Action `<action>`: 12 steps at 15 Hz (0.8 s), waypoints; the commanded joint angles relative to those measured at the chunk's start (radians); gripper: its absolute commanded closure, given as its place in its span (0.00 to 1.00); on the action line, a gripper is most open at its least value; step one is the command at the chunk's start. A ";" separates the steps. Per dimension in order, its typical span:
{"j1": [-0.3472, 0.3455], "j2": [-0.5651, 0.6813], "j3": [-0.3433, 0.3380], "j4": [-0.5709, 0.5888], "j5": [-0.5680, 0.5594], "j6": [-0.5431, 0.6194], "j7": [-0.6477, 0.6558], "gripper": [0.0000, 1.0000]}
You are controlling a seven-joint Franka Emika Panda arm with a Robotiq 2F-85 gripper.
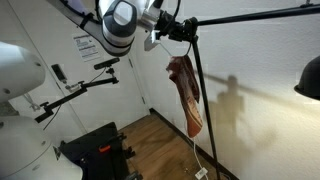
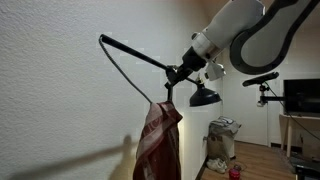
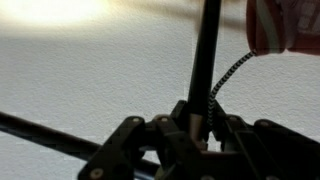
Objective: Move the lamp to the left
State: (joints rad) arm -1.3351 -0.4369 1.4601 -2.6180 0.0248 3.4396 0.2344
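Lamp [image 2: 140, 55], thin, black, dark-shaded, with reddish cloth [image 2: 158, 140]

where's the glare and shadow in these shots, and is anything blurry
In an exterior view the lamp pole and hanging cloth cast soft grey shadows on the white wall. In the wrist view a blown-out glare patch sits top left, the gripper is a near-black silhouette, and the cloth in the top right corner is out of focus.
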 commanded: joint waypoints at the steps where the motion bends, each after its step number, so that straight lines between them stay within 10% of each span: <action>1: 0.043 0.125 -0.035 0.012 -0.120 0.027 -0.091 0.93; 3: 0.040 0.181 -0.046 0.018 -0.189 0.027 -0.103 0.93; 4: 0.041 0.211 -0.053 0.012 -0.222 0.027 -0.110 0.47; 12: 0.017 0.230 -0.052 -0.008 -0.360 -0.107 -0.119 0.00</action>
State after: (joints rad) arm -1.3331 -0.1745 1.3912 -2.6101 -0.3397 3.3922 0.1081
